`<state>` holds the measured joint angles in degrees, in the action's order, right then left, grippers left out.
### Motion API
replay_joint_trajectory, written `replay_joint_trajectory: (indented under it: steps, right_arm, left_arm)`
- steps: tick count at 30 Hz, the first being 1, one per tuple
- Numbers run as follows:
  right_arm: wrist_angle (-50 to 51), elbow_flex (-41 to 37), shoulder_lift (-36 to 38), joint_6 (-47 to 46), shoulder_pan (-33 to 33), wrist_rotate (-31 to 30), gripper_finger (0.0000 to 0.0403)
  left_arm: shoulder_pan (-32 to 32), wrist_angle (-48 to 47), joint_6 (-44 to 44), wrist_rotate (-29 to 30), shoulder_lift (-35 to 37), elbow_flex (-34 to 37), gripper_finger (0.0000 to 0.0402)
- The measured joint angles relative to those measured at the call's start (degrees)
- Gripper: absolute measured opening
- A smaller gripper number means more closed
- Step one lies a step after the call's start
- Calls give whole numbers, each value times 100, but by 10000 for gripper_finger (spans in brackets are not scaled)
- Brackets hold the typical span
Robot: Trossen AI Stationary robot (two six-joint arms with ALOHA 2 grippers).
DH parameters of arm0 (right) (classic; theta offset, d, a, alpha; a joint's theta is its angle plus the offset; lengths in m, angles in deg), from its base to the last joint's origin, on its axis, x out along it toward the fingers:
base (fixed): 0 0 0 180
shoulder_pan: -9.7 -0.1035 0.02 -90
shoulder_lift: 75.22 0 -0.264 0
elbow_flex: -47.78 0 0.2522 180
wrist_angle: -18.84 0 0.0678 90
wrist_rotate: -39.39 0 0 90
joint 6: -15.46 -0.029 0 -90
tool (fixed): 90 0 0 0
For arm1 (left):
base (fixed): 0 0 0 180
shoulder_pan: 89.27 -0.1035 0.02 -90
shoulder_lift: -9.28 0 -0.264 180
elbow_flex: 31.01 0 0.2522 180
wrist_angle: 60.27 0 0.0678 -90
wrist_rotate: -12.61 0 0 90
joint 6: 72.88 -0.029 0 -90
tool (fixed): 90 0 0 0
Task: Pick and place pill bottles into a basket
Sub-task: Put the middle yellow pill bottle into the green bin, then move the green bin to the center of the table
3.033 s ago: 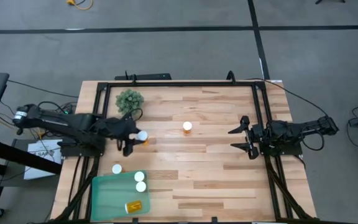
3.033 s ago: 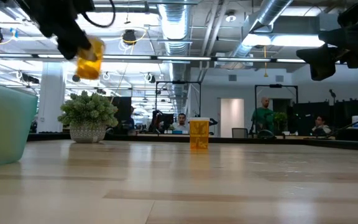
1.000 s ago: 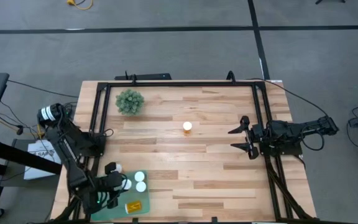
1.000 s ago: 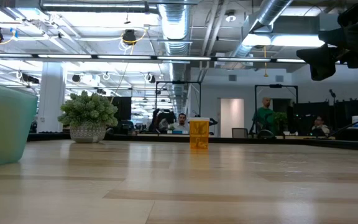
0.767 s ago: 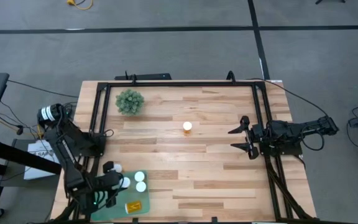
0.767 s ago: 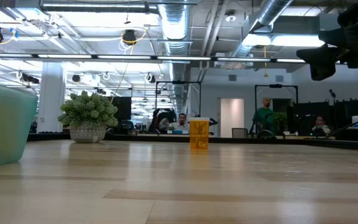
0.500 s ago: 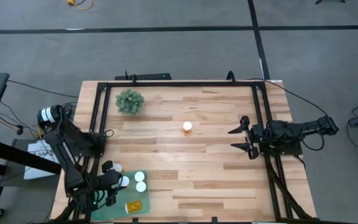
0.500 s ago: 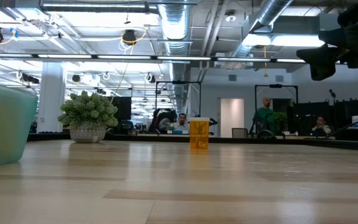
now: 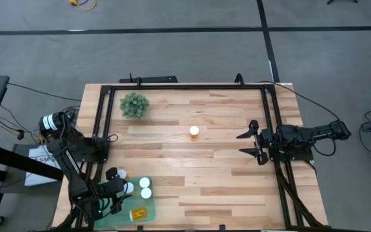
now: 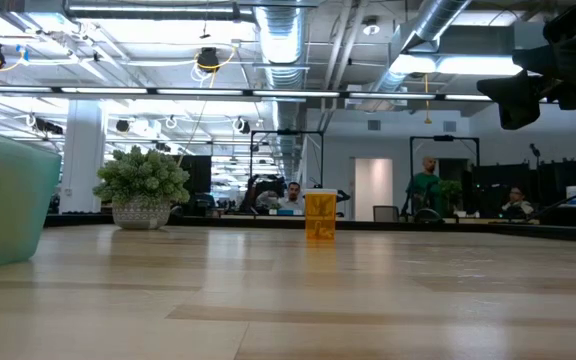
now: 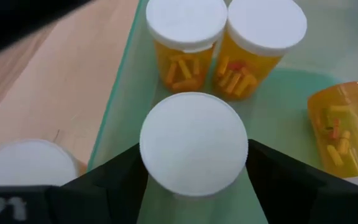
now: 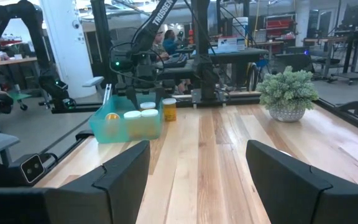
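Note:
The teal basket (image 9: 116, 216) sits at the table's near left corner. Two pill bottles (image 9: 145, 187) stand upright in it and a third (image 9: 138, 214) lies on its side. My left gripper (image 9: 122, 189) is over the basket's far left part, opening around another upright bottle (image 11: 194, 146). One bottle (image 9: 120, 174) stands on the wood just beyond the basket's far edge. Another bottle (image 9: 194, 131) stands at mid-table, also in the low view (image 10: 320, 215). My right gripper (image 9: 252, 142) is open and empty at the table's right edge. My left gripper is letting go of the bottle at its white cap, one finger (image 11: 114, 180) on each side of the cap's rim (image 11: 146, 155). The fingers come from above, pointing down into the basket. The bottle stands upright; the cap hides whether its base rests on the basket floor.
A small bushy green plant (image 9: 134, 105) in a pot stands at the far left of the table. A black frame rail (image 9: 185, 86) runs along the table's far, left and right edges. People show in the room behind the table in the low view.
My left gripper has moved over the basket's far left part with the bottle between its fingers, and the arm's elbow has shifted a little. Three seconds ago it held this bottle lifted clear near the plant, so it has gone toward the table's near edge.

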<state>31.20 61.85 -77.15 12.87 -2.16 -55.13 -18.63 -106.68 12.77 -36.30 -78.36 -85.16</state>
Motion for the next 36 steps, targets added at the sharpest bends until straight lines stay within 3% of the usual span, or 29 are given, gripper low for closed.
replay_joint_trajectory:
  steps: [5,14,20,27,36]
  right_arm:
    - [0,-1,0,0,0,-2,260]
    - [0,-1,0,0,0,-2,260]
    - [0,1,0,0,2,-2,260]
    - [0,1,0,2,0,-2,260]
    - [0,1,0,0,2,-2,260]
  left_arm:
    - [0,-136,-89,-289,-2,-216,264]
    - [-7,-1994,40,152,-2,-965,265]
    - [-97,-2554,-207,187,-2,-1455,265]
    - [-151,-2351,-779,72,-2,-2057,265]
    - [-292,-782,-1329,-1380,-11,-2228,265]
